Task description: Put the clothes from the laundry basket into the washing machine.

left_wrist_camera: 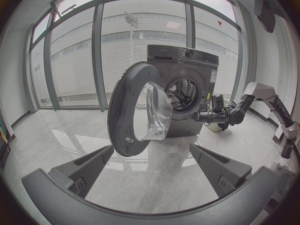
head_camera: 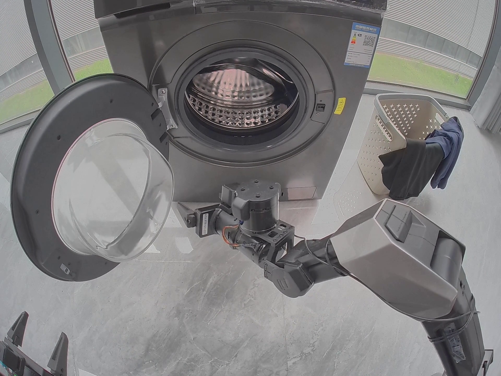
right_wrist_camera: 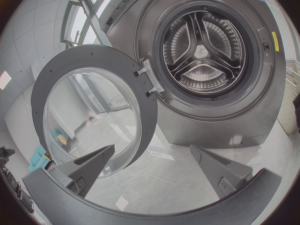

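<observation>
Pale marbled floor tiles ran up to tall windows, and against them stood the grey washing machine. Its round door hung wide open on the robot's left, showing the bright steel drum. Just beside the machine, on the robot's right, the cream laundry basket sat on the floor. A black garment was draped over its near rim, with a blue garment hanging next to it and touching it. The right gripper hovered low in front of the machine, below the drum opening and well apart from the basket, its fingers spread and holding nothing. The left gripper sat farther back, facing the open door, its fingers likewise parted and empty.
</observation>
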